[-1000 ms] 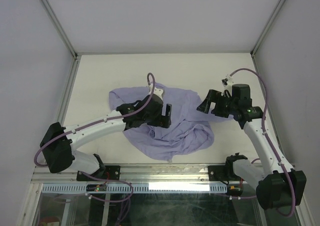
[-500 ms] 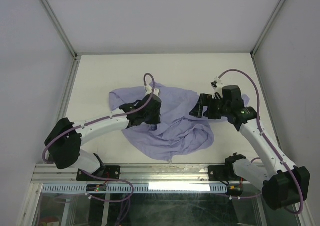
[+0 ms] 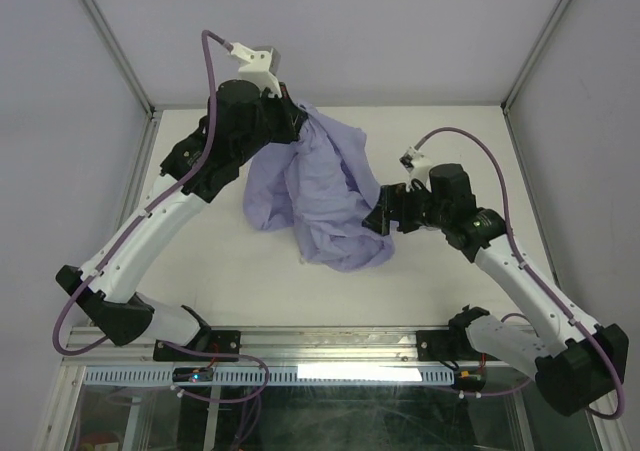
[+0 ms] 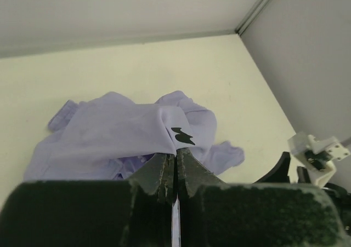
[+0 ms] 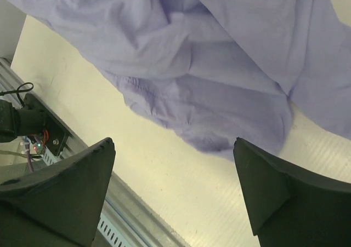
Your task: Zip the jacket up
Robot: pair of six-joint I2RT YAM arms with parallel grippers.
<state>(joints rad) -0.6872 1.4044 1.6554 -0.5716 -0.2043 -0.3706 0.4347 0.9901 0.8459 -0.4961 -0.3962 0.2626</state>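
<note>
Top external: gripping jacket point(image 3: 320, 196) at upper centre in clamped left claw point(image 3: 292, 121); holding right claw point(image 3: 380, 214) wide, centre right. Judging fabric soft, light, limp; favouring hem edge.

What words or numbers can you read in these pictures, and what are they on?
None: no word, number or brand name can be read anywhere.
The jacket, pinched in the left hand, shows only a small dark mark: a shape, not letters.
The table carries no writing.
</note>
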